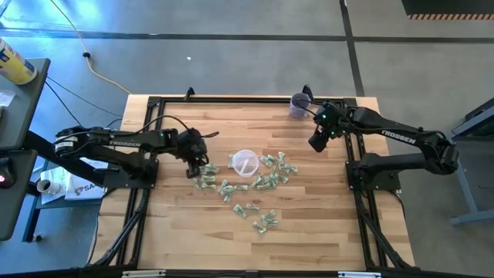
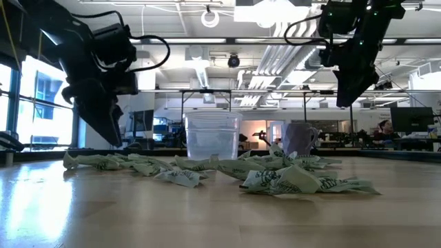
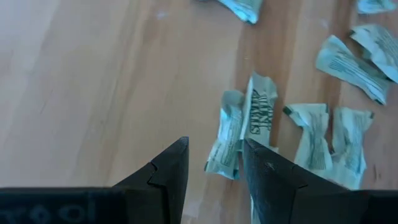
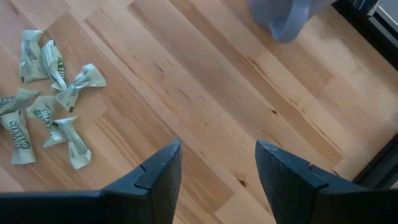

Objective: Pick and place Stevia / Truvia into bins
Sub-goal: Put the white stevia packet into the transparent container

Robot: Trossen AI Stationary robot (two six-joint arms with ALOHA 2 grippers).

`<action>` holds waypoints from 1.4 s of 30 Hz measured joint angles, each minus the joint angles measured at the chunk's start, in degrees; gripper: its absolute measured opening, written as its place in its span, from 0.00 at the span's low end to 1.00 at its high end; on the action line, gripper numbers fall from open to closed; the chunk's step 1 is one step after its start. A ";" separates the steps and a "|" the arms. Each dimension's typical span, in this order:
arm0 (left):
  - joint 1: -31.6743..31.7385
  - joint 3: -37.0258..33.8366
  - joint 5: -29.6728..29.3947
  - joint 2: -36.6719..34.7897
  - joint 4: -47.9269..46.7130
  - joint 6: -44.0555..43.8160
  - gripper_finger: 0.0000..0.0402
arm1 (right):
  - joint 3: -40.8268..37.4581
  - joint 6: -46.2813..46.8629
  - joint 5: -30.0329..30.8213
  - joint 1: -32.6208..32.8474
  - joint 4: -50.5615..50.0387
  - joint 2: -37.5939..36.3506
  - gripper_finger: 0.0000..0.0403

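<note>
The left gripper (image 3: 214,165), fingers narrowly parted and empty, hovers low over the westmost Stevia packets (image 3: 239,134); thin crumpled paper, likely light and limp, best pinched across the middle; more packets lie scattered around the translucent cup (image 1: 245,163), apparently empty; the right gripper (image 4: 217,165), open, waits high near the purple mug (image 1: 299,104).

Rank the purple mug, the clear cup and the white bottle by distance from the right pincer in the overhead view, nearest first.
From the right pincer:
1. Purple mug, just beyond it at the table's far edge.
2. Clear cup, mid-table among the packets.
3. White bottle, off the table past the left arm.
</note>
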 joint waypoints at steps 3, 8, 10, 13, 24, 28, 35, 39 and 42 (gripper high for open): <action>-0.07 0.00 1.34 0.00 -0.23 1.65 0.46 | -0.02 0.02 -0.01 0.00 0.02 0.00 0.48; -0.07 0.00 1.40 0.78 -1.43 3.68 0.46 | -0.07 0.03 0.84 0.00 0.08 0.00 0.48; -0.07 -0.02 0.99 1.86 -1.95 4.35 0.46 | -0.07 0.07 1.67 0.00 0.11 0.00 0.47; -0.06 -0.02 -0.20 4.25 -0.78 5.21 0.46 | -0.07 0.15 2.75 0.00 0.13 0.00 0.47; -0.05 -0.02 0.23 8.95 3.58 4.54 0.21 | -0.07 1.07 2.92 0.00 0.11 0.02 0.46; -0.05 0.88 0.18 8.96 2.56 2.99 0.05 | -0.07 1.13 2.92 0.00 0.09 0.00 0.44; -0.02 11.36 -6.14 8.91 -2.28 2.38 0.09 | -0.07 2.36 2.90 0.00 0.11 0.00 0.40; -0.03 19.53 -3.22 8.76 -2.01 5.44 0.05 | -0.07 1.67 2.91 0.00 0.11 0.00 0.37; -0.14 24.00 -0.78 10.83 0.06 7.24 0.06 | -0.07 1.34 2.90 0.00 0.11 0.00 0.35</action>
